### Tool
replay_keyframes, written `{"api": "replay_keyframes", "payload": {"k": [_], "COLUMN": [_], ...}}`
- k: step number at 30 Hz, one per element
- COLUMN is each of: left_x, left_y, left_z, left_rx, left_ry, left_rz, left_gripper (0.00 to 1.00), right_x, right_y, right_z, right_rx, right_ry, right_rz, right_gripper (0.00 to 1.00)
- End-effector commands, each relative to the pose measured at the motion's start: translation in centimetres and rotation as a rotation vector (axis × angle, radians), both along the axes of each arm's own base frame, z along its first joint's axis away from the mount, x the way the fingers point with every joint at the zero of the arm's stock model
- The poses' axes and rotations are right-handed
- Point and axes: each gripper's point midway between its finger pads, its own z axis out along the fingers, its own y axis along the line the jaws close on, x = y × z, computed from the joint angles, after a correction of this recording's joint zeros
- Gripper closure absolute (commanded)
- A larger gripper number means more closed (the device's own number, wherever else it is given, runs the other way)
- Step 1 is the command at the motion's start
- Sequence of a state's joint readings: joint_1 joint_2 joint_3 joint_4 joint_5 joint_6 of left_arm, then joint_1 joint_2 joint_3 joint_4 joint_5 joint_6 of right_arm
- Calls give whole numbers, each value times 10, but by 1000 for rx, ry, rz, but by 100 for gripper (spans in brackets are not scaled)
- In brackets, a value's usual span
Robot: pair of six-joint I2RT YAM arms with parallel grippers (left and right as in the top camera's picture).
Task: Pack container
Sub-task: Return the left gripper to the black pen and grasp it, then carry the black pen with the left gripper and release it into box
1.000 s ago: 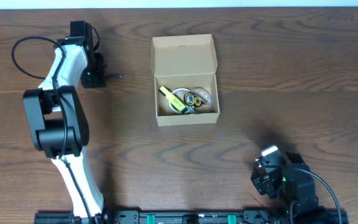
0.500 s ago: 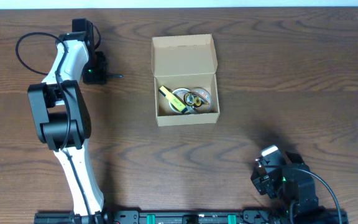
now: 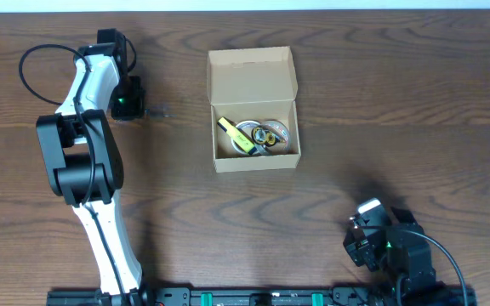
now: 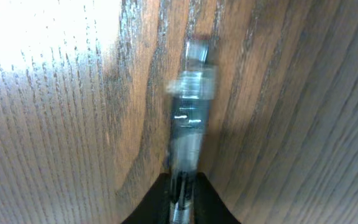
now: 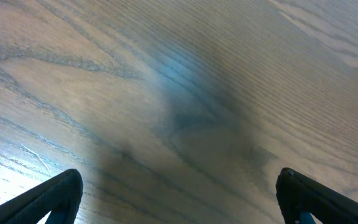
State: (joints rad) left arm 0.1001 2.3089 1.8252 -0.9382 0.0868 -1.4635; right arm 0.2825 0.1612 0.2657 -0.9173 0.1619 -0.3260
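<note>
The container (image 3: pixel 253 109), a tan cardboard box, stands open at the table's middle with its flap lid (image 3: pixel 252 73) laid back. Inside lie a yellow marker (image 3: pixel 237 136) and tape rolls (image 3: pixel 269 133). My left gripper (image 3: pixel 145 107) is well left of the box, low over the table and shut on a clear pen (image 3: pixel 156 110). In the left wrist view the pen (image 4: pixel 190 118) sticks out ahead of the left gripper (image 4: pixel 182 196), pinched at its near end. My right gripper (image 5: pixel 182 199) stands open over bare wood at the front right (image 3: pixel 366 228), far from the box.
The brown wooden table (image 3: pixel 381 110) carries nothing else. The left arm (image 3: pixel 79 161) stretches along the left side, with a black cable (image 3: pixel 37 64) looped at the far left. A black rail (image 3: pixel 245 297) runs along the front edge.
The left jaws have closed onto the pen, which now looks fainter and blurred in the overhead view. The box and the right arm have not moved.
</note>
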Motion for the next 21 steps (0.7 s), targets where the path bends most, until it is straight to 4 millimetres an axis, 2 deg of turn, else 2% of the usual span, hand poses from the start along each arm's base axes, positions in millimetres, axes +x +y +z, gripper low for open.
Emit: {"api": "replay_keyframes", "payload": {"k": [1,5,7,12,15,19,21], "left_x": [1,4,7,14,16,16,13], "left_y": [-2,-3,-2,2,-4,-22,-45], "left_z": [-4,6,18,71,107,151,178], "left_rx": [-12,-8,0,57,89,113,117], "left_ry": [9,-15,-41,-156,-232,-329,-390], "left_rz": [-6,-14,-31,-79,-123,-192,-258], "left_gripper": [90,92,94,94,94,94,94], "right_x": [0,0,0,0,0,0,0], "right_y": [-3,-3,-3,-3,-3,-3,-3], "right_z": [-1,-1,-1,-1,-1,-1,-1], "right_rx": [-13,-13,-13,-12,-13,-13,-13], "right_ry": [1,1,1,0,1,1,1], "right_rz": [-4,-4,-4,-4,-4,-4,-4], "right_gripper": [1,1,1,1,1,1,1]}}
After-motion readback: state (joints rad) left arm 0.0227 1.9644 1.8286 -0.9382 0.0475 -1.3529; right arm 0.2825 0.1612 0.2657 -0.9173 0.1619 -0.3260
